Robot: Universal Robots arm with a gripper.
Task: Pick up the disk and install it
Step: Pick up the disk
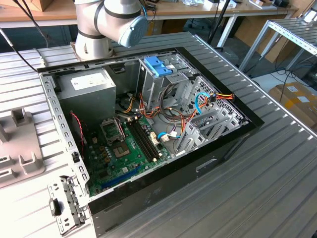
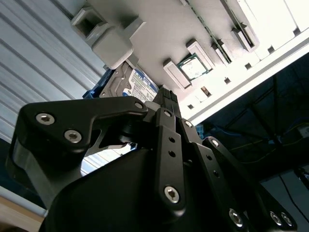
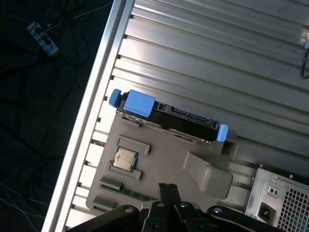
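– One disk (image 3: 166,116), where is it?
– Set along the edge of the grey tray (image 3: 164,159) on the ribbed table (image 3: 217,48), blue tab at one end.
– And the end effector (image 3: 168,187)?
– Fingers together, empty, hovering over the tray near a processor chip (image 3: 124,158), apart from the disk.
– The computer case (image 1: 198,168)?
– Open in the exterior view, with the tray at its 9 o'clock.
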